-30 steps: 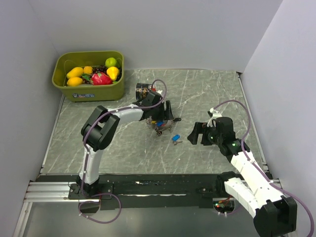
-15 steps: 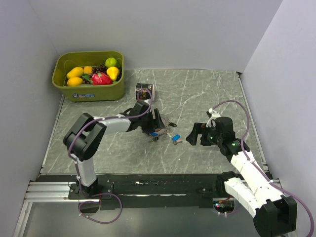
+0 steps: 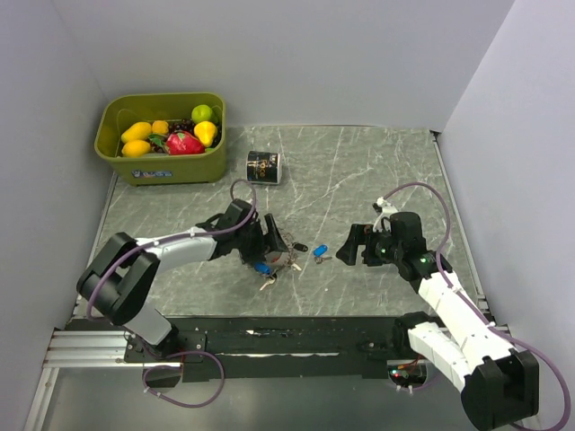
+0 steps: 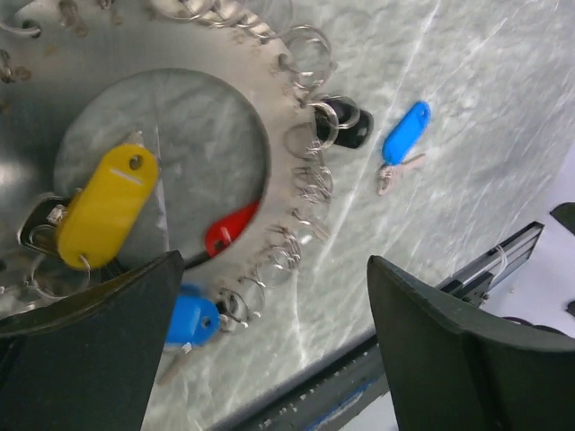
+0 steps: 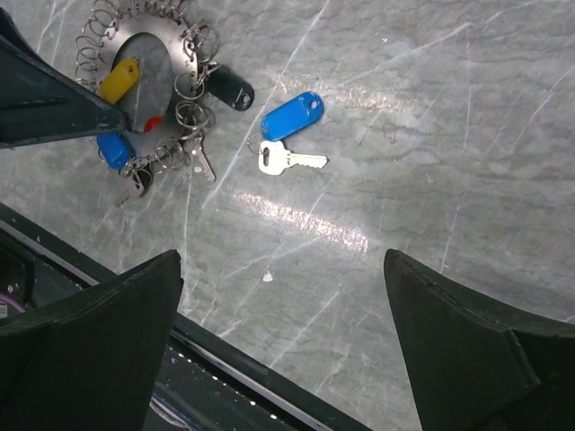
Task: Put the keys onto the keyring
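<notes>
L hand [image 3: 269,246] is low over the table [image 3: 368,171], front-centre, jaws spread wide & released, nothing pinched. In the left wrist view its two dark fingers [image 4: 85,359] stand well apart, w/ the edge of the keyring [image 4: 207,54] showing btwn them. The keyring [image 3: 280,261] lies flat on the table just under that hand: a metal disc w/ a round hole, small split rings all along its rim. Tags on it: yellow tag [image 4: 106,205] across the hole, red tag [image 4: 229,231] at the hole's edge, a blue one [image 4: 191,319] w/ a key at the rim, black tag [image 4: 349,131] on the outer side.

One loose key [image 5: 289,160] w/ its own blue tag [image 5: 292,115] lies on the table apart from the keyring, btwn the two hands, near the black tag.

R hand [image 3: 349,244] hovers right of the loose key, jaws fully apart, holding nothing; the key shows below it in the right wrist view.

Far back: black can [image 3: 263,167] & green bin [image 3: 162,171] of fruit, well apart from the keys.
</notes>
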You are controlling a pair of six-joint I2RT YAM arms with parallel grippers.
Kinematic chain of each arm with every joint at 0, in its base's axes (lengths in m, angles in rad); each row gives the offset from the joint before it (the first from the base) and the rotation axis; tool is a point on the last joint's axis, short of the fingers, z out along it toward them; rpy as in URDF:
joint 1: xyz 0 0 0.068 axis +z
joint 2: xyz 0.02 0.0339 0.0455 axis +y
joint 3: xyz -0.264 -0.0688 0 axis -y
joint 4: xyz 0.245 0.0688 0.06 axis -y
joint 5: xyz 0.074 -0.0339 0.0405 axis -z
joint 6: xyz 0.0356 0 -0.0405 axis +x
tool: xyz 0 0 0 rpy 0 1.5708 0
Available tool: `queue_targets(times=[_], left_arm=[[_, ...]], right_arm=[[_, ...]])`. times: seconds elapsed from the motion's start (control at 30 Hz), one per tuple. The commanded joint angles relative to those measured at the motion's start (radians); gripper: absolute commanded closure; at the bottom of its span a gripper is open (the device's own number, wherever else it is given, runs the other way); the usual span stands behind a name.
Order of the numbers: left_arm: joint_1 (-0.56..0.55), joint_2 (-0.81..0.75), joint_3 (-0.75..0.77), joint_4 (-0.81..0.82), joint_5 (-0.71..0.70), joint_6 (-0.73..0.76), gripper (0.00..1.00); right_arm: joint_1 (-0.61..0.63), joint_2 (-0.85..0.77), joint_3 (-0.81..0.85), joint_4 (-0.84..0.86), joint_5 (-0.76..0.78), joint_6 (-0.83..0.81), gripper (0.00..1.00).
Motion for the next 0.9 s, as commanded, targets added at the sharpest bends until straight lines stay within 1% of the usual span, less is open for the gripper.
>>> queue_targets(times=[0.0, 0.17, 0.27, 0.33, 0.4, 0.6, 0.63, 0.73, 0.87], left_arm=[[-0.009, -0.095, 0.159, -0.116, -0.064, 0.063, 0.09], [0.003, -0.103, 0.275, -0.202, -0.107, 0.120, 0.07], [0.030, -0.098, 0.303, -0.234, -0.089, 0.143, 0.06], [0.053, -0.110, 0.295, -0.245, -0.084, 0.149, 0.06], [0.080, -0.139, 0.269, -0.250, -0.072, 0.151, 0.06], [0.239, -0.238, 0.148, -0.256, -0.009, 0.143, 0.06], [0.277, -0.248, 0.133, -0.268, 0.000, 0.145, 0.06], [0.345, -0.276, 0.084, -0.308, 0.001, 0.142, 0.06], [0.403, -0.305, -0.011, -0.302, 0.047, 0.134, 0.06]], right_arm=[[0.016, -0.001, 0.018, 0.035, -0.021, 0.007, 0.00], [0.028, 0.005, 0.058, 0.015, -0.011, -0.009, 0.00], [0.036, 0.021, 0.081, 0.010, -0.002, -0.015, 0.00], [0.042, 0.042, 0.092, 0.010, 0.000, -0.021, 0.00], [0.059, 0.059, 0.108, 0.013, 0.003, -0.018, 0.00], [0.135, 0.149, 0.151, 0.049, 0.026, -0.007, 0.00], [0.149, 0.180, 0.158, 0.056, 0.026, -0.007, 0.00], [0.198, 0.254, 0.188, 0.081, 0.032, -0.002, 0.00], [0.246, 0.360, 0.249, 0.115, 0.037, 0.002, 0.00]])
